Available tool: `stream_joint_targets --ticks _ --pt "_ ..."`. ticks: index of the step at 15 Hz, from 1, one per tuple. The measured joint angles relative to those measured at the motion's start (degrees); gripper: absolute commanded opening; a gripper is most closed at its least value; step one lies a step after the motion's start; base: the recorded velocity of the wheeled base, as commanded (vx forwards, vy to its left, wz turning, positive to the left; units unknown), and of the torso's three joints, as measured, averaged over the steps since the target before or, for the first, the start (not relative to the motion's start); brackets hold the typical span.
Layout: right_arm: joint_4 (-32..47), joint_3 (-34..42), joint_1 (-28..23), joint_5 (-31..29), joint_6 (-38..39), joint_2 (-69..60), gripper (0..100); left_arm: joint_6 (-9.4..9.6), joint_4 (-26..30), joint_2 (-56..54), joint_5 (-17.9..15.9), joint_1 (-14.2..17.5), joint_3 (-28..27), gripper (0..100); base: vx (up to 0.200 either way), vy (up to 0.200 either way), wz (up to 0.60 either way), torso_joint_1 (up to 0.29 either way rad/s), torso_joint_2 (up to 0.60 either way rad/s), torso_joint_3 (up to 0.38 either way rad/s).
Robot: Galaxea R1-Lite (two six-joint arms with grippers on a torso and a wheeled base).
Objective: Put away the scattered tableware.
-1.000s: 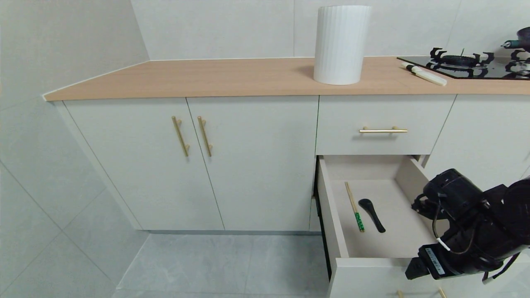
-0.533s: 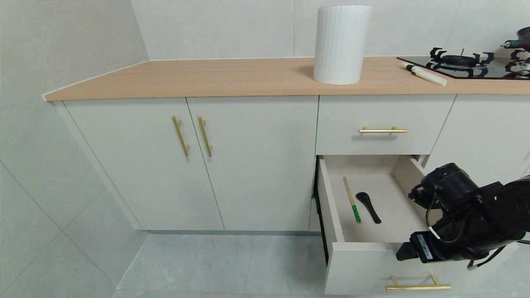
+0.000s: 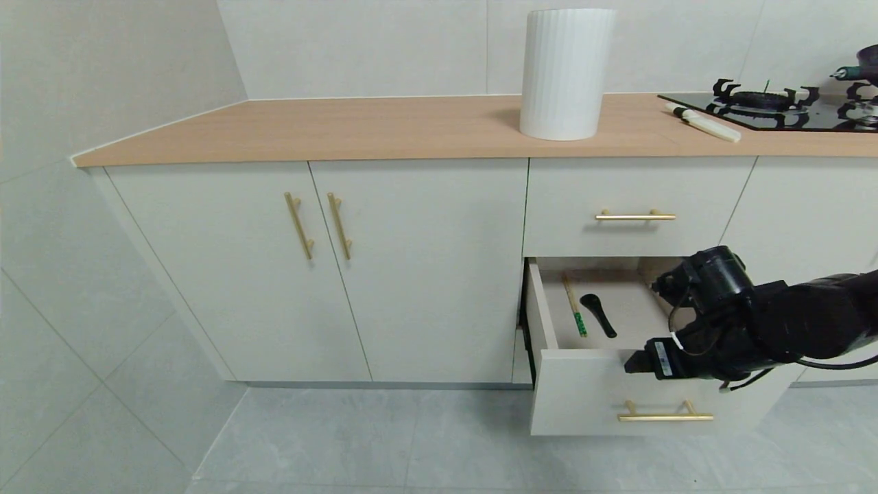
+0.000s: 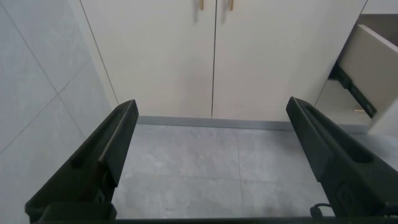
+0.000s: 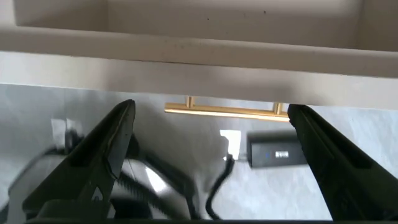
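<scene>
A pair of wooden chopsticks with green ends (image 3: pixel 573 314) and a black plastic spoon (image 3: pixel 598 314) are seen side by side near the left wall of the partly open pale drawer (image 3: pixel 590 398), their long axes running front to back. The right tool (image 3: pixel 634 363) is poised at the front panel's top edge above the gold bar handle (image 5: pixel 227 111), with its fingers spread wide and nothing held; contact cannot be told. The left tool (image 4: pixel 211 109), also spread and empty, faces the lower cabinets well apart, so the right arm is judged nearer.
</scene>
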Motion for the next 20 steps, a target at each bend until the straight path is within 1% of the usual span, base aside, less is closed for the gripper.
stream_joint_targets --ticks 5,9,12,16,20 --pt "-1.21 -13.29 -1.26 -0.05 -0.04 9.25 100 -0.02 0.0 0.0 0.01 0.04 0.0 100 0.0 0.0 0.0 0.0 0.0 0.0" --pt "-5.17 -19.85 -2.97 -0.02 -0.13 15.74 100 -0.02 -0.02 0.0 0.01 0.01 0.0 100 0.0 0.0 0.0 0.0 0.0 0.0" --pt "-9.37 -23.53 -4.38 -0.02 -0.85 19.46 100 -0.02 -0.02 0.0 0.01 0.04 0.0 100 0.0 0.0 0.0 0.0 0.0 0.0" --pt "-19.18 -25.8 -5.64 -2.4 -1.34 23.65 100 -0.02 -0.02 0.0 0.01 0.01 -0.02 100 0.0 0.0 0.0 0.0 0.0 0.0" --pt "-23.48 -27.92 -6.25 -4.92 -1.29 26.87 100 -0.02 -0.02 0.0 0.01 0.04 0.0 100 0.0 0.0 0.0 0.0 0.0 0.0"
